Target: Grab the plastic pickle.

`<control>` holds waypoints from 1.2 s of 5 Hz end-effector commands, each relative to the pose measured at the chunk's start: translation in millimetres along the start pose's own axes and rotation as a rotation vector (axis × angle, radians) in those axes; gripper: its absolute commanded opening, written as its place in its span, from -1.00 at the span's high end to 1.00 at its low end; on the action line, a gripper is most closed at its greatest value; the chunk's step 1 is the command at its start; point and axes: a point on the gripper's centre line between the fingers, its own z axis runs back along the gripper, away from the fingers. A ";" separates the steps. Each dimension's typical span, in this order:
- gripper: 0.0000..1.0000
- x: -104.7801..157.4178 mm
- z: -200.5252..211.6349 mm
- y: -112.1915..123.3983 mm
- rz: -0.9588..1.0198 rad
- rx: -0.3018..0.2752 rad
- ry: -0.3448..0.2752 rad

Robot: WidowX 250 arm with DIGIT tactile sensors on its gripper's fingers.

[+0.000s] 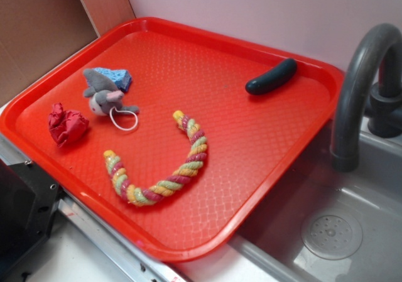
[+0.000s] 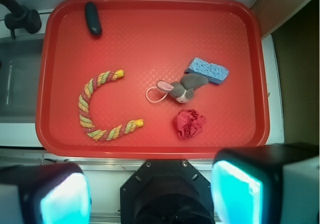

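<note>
In the wrist view, taken left to right, the dark grey curved tap (image 2: 17,15) stood over the sink just off the tray's left edge. Next came the plastic pickle (image 2: 93,18), a small, smooth, nearly black-green sausage of plastic with rounded ends, lying in the far left corner of the red textured plastic tray (image 2: 150,29), close to the rim but, as far as the view showed, not touching it. Nearer the camera lay the twisted rope of yellow, green and pink strands (image 2: 92,109), bent into a C. Right of centre were a small grey stuffed mouse with a white looped tail (image 2: 182,88), a blue rectangular sponge (image 2: 207,70) touching it on the far side, and a crumpled red wad (image 2: 189,123), perhaps paper or cloth.

The gripper (image 2: 150,194) hung above the tray's near edge, its two fingers (image 2: 235,194) spread wide apart with nothing between them.

The move ahead turned on this: the pickle lay far forward and to the left of the hand, well apart from it, with the rope's curve roughly between them. Its long axis ran nearly straight away from the camera, tilted only a little. Fingers that opened left to right would likely already straddle its narrow width, so little wrist turn seemed needed. The rim close by left scant room on that side.
</note>
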 end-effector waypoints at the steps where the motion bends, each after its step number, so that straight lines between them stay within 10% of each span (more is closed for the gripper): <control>1: -1.00 0.0 0.0 0.0 0.000 0.000 0.000; 6: -1.00 79.6 -76.3 -43.7 0.019 0.021 -0.070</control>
